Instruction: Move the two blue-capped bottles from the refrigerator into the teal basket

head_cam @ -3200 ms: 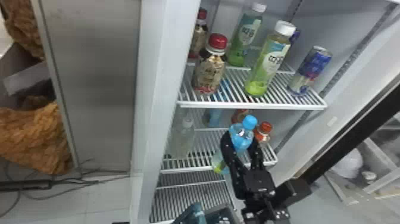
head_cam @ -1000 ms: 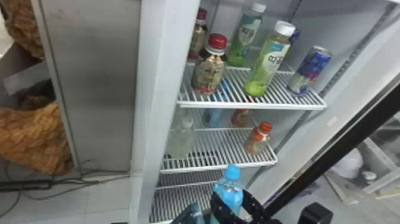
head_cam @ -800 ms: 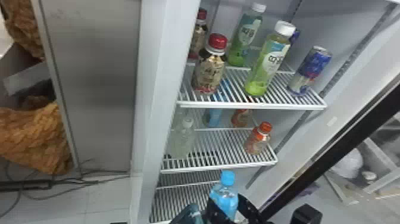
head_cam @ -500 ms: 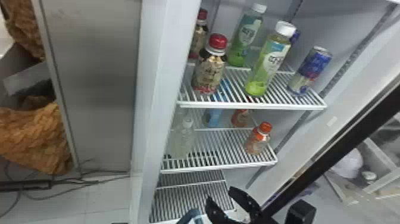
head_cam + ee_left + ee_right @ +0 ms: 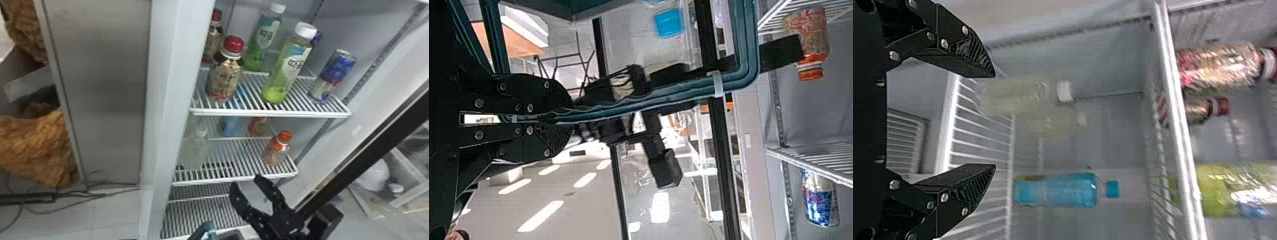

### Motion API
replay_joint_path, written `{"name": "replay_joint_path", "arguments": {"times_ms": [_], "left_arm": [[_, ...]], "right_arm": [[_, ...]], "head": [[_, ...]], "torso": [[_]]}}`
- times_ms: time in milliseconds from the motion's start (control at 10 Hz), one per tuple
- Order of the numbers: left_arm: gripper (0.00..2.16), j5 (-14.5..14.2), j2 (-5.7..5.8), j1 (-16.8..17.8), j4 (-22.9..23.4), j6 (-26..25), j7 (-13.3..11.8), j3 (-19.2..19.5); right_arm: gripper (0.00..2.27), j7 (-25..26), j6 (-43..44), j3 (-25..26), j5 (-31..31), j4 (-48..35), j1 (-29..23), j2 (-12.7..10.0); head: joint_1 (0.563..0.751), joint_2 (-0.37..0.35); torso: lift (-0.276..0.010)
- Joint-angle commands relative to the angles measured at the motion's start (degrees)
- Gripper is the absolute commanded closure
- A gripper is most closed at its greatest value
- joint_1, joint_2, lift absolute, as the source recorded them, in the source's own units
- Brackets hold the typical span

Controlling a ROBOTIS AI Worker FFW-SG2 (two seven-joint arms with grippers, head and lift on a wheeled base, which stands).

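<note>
The right gripper (image 5: 246, 181) hangs by the front of the refrigerator (image 5: 174, 95) in the head view, its 2 black fingers spread apart with nothing between them. The left gripper (image 5: 571, 119) has its fingers pressed together by the handle (image 5: 740, 60) of the teal basket (image 5: 588, 7). A blue shape (image 5: 669, 22) shows near that handle; I cannot tell whether it is a bottle cap.

Beyond the right gripper, and apart from it, 1 blue-capped bottle (image 5: 1055, 190) stands toward the back of the middle shelf (image 5: 229, 153). Behind the orange-capped bottle (image 5: 276, 150) on that shelf is a red-orange bottle (image 5: 259, 126); on the left side are 2 clear bottles (image 5: 1013, 96) with white caps.

The upper shelf (image 5: 255, 112) holds 2 red-capped bottles (image 5: 225, 75), 2 green bottles (image 5: 287, 65) with white caps and, at the right, a blue-and-silver can (image 5: 333, 76). Farther left, outside the refrigerator, lies rumpled brown material (image 5: 38, 146), with dark cables (image 5: 63, 194) on the floor.
</note>
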State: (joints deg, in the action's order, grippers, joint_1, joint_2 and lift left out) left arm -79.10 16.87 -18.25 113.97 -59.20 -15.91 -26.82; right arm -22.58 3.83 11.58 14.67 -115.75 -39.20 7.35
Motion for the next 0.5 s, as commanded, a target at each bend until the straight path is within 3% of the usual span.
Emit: {"name": "replay_joint_path", "arguments": {"times_ms": [0, 400], "left_arm": [[1.09, 0.0, -0.09, 0.11, 0.0, 0.0, 0.0, -0.07], [1.09, -0.27, -0.26, 0.11, -0.14, 0.0, 0.0, -0.07]], "right_arm": [[0.41, -0.01, 3.21, 0.2, -0.26, 3.75, 3.21, -0.67], [0.41, 0.08, 11.08, -0.15, -0.43, 16.12, 11.08, -1.29]], "head": [[0.695, -0.35], [0.695, -0.35]], "torso": [[-0.152], [-0.152]]}}
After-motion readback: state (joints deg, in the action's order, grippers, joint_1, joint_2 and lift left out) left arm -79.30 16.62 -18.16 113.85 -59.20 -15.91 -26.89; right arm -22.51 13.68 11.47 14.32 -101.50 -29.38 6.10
